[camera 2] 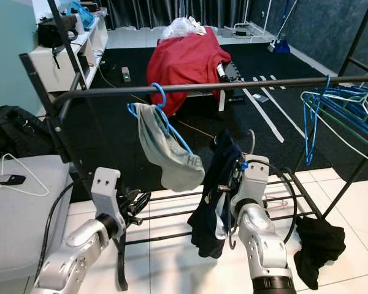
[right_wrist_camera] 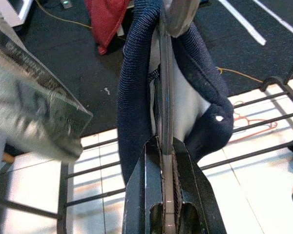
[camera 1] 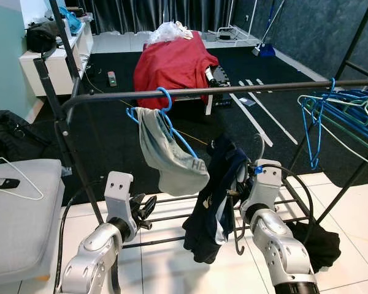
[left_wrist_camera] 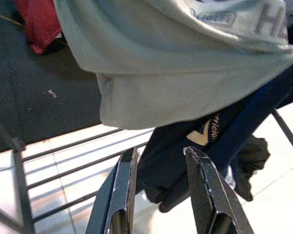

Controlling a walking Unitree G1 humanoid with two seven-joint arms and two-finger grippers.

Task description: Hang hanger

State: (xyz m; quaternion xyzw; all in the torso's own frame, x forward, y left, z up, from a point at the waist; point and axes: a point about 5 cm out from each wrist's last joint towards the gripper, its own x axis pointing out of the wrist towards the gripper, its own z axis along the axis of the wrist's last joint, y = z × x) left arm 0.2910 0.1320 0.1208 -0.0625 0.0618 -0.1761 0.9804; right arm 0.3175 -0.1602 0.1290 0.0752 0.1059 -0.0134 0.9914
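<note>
Right gripper clenched on grey hanger w/ navy garment, held below the rack rail, not hooked yet. Left gripper fingers apart, gripping nothing, low under rail near grey shorts on blue hanger

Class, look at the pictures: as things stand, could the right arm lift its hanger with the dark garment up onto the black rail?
Probably yes: the right gripper is shut on the hanger, the rail above looks bare between the grey garment and the bunched hangers.
</note>
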